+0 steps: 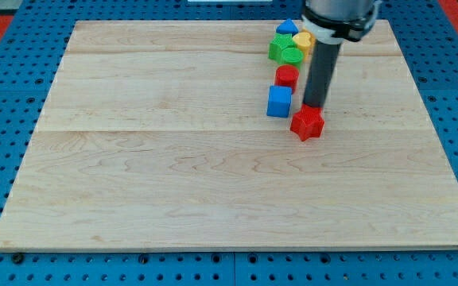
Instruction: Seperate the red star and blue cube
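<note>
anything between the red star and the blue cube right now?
No. In the camera view only a narrow strip of bare board separates the blue cube from the red star. My tip sits at the star's top edge, to the gap's right.

The rod (pixel 321 75) hides part of the yellow block (pixel 301 40). The arm's upper part is cut off at the view's top.
</note>
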